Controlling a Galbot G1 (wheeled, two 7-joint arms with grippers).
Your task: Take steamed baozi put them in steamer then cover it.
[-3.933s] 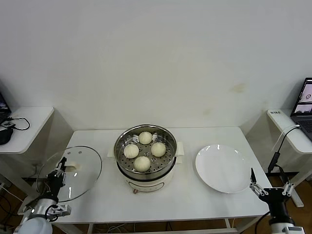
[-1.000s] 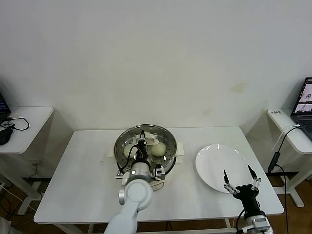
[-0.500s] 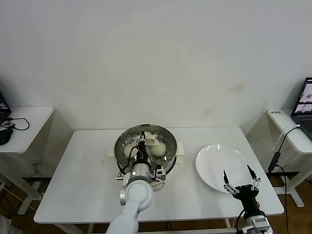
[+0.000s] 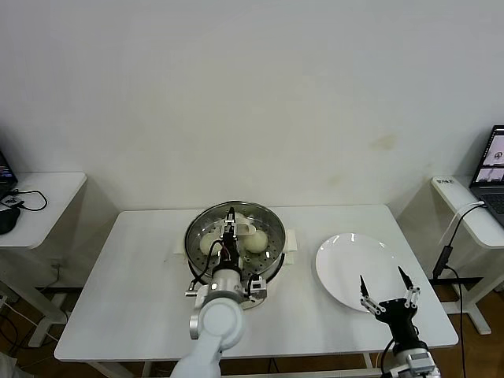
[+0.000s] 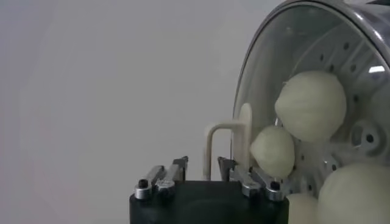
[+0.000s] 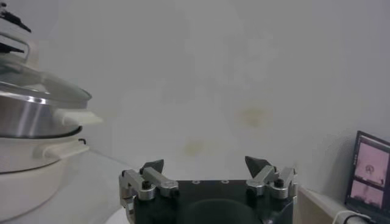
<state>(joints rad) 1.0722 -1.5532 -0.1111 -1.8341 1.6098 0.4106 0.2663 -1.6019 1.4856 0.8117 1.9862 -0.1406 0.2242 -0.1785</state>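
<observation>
The steamer (image 4: 193,230) stands mid-table on its white base. The clear glass cover (image 4: 268,224) lies on its rim. Through the glass I see baozi (image 4: 257,241) on the perforated tray. My left gripper (image 4: 231,227) points level at the cover's cream handle (image 4: 246,229). In the left wrist view the handle (image 5: 244,131) stands between the left gripper's (image 5: 202,163) parted fingers, with a gap on each side, and four baozi (image 5: 311,105) show behind the glass. My right gripper (image 4: 383,288) stands open over the plate's near edge, holding nothing.
A flat white plate (image 4: 354,260) lies right of the steamer. Side desks flank the table: one on the left with cables (image 4: 24,201), one on the right with a laptop (image 4: 492,169). In the right wrist view the covered steamer (image 6: 27,115) sits close by at the left edge.
The cover went from the table's left side onto the steamer. Over the last second the left gripper's fingers have parted from the handle. The right gripper moved left and down earlier.
</observation>
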